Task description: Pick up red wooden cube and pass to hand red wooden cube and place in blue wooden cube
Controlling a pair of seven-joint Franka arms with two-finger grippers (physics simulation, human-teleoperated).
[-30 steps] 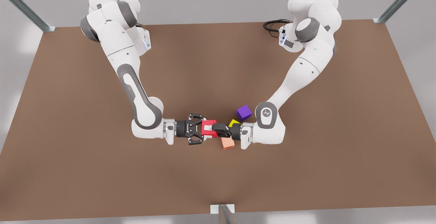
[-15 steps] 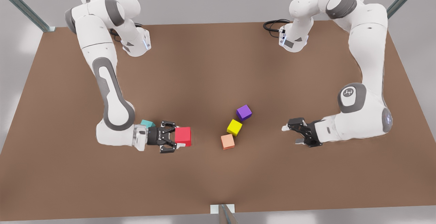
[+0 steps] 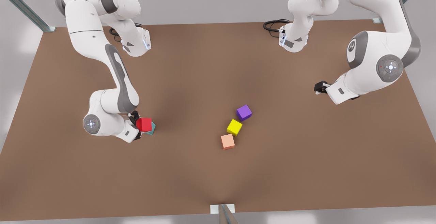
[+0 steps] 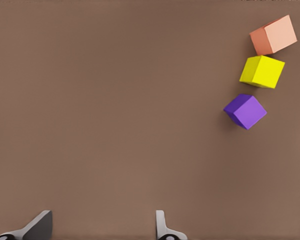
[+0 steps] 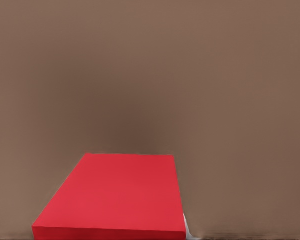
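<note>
Brown tabletop (image 3: 218, 179). Handover done: right tool (image 3: 138, 125), clamped on red wooden cube (image 3: 144, 124), has swung over blue wooden cube (image 3: 152, 128). Left tool (image 3: 320, 87) withdrawn, fingers (image 4: 162, 227) apart, waiting. Release next.

The red wooden cube (image 3: 144, 124) is plain bright red, patternless; the blue wooden cube (image 3: 151, 128) beneath it shows teal; around the table's middle lie a purple cube (image 3: 244, 112), a yellow cube (image 3: 234, 127) and a salmon-orange cube (image 3: 227, 142), all plain; the table (image 3: 204, 63) is flat matte brown; both arms are white with grey joints; the left gripper's fingers (image 4: 37, 227) are grey.
</note>
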